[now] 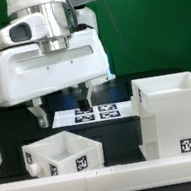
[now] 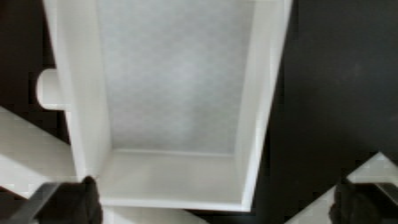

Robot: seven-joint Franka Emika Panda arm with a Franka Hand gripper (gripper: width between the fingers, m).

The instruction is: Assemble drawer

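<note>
Gripper (image 1: pixel 63 107) hangs spread wide, empty, over the small tray (image 1: pixel 61 155), probably lining up to straddle its walls; housing (image 1: pixel 174 115) stands near, on the exterior view's right.

The drawer housing (image 1: pixel 171 105) was white, with a black-and-white square tag (image 1: pixel 186 144). The small tray (image 1: pixel 55 151) was white too, its floor (image 2: pixel 169 90) faintly speckled. The marker board (image 1: pixel 94 112) showed black-and-white tags on white. The worktop (image 1: pixel 120 140) was black and the backdrop (image 1: pixel 162 21) green.
</note>
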